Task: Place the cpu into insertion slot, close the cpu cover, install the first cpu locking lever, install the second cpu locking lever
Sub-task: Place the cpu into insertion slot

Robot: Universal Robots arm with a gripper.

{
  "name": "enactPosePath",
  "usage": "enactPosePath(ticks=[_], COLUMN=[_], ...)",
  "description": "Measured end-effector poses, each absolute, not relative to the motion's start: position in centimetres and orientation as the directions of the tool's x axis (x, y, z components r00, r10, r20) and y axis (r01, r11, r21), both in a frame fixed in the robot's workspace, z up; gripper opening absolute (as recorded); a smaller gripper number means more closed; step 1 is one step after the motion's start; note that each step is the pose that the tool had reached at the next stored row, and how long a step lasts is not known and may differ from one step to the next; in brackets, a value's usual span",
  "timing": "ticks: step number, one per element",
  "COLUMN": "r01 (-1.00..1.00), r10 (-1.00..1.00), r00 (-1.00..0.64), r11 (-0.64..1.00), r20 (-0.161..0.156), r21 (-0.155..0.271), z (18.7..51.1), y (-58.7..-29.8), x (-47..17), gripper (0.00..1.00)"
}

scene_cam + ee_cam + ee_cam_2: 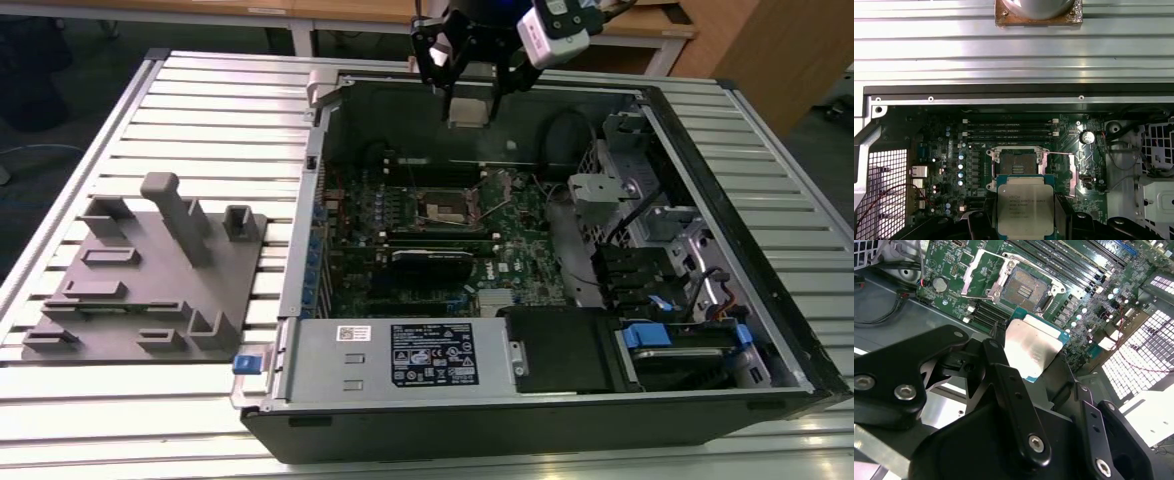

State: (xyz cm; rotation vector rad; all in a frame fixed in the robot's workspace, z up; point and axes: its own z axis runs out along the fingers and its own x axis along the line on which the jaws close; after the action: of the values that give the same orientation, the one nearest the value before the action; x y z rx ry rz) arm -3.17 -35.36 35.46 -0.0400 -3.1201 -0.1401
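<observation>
Gripper point(1031, 362) closed on the cpu point(1025, 206): in the second wrist view the black fingers point(1004, 375) press on opposite edges of the chip, with its dull silver lid tilted toward the camera. In the first wrist view the cpu shows its grey metal top and a blue-green board edge.

Exterior view: gripper and chip hang over the far part of the open computer case point(534, 430), clear above the motherboard and not touching it.

Insertion slot point(1018, 161) is uncovered. It has a dark centre with a gold-brown tint and a silvery rim, and no chip is seated in it. In the first wrist view the cpu sits just beside the slot in the picture, overlapping its near rim, but is held apart from it. The second wrist view shows the same slot point(1026, 289) beyond the chip's far edge.

Cpu cover point(969, 275) is swung open, a thin silvery frame lying beside the slot and not over it. Lever positions cannot be told.

Other items:
- Long black memory slots point(1009, 129) run in a row near the socket.
- A coin cell battery point(1086, 136) sits on the green board.
- The power supply point(400, 355), with a black label, is at the case's near end.
- The case rests on a slatted metal table point(200, 110).
- A grey moulded fixture plate point(147, 290) lies at the exterior view's left, well apart from the gripper.
</observation>
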Motion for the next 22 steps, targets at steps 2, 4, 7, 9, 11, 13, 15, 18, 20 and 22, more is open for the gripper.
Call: enactPosePath(ticks=[2, 4, 7, 9, 11, 13, 15, 18, 20, 22], r01=[0.026, 0.026, 0.026, 0.026, 0.026, 0.026, 0.026, 0.026, 0.026, 0.026], r10=[0.025, 0.025, 0.025, 0.025, 0.025, 0.025, 0.025, 0.025, 0.025, 0.025], r00=[-1.000, -1.000, -1.000, -1.000, -1.000, -1.000, -1.000, -1.000, -1.000, -1.000], r11=[0.996, 0.996, 0.996, 0.996, 0.996, 0.996, 0.996, 0.996, 0.996, 0.996], r20=[0.019, 0.019, 0.019, 0.019, 0.019, 0.019, 0.019, 0.019, 0.019, 0.019], r21=[0.089, 0.089, 0.089, 0.089, 0.089, 0.089, 0.089, 0.089, 0.089, 0.089], z=[35.42, 35.40, 35.36, 35.32, 35.31, 35.30, 35.29, 35.20, 35.15, 35.14], y=[-35.36, -35.36, -35.36, -35.36, -35.36, -35.36, -35.36, -35.36, -35.36, -35.37], x=[-3.17, -3.17, -3.17, -3.17, -3.17, -3.17, -3.17, -3.17, -3.17, -3.17], gripper=[0.54, 0.54, 0.54, 0.54, 0.54, 0.54, 0.54, 0.54, 0.54, 0.54])
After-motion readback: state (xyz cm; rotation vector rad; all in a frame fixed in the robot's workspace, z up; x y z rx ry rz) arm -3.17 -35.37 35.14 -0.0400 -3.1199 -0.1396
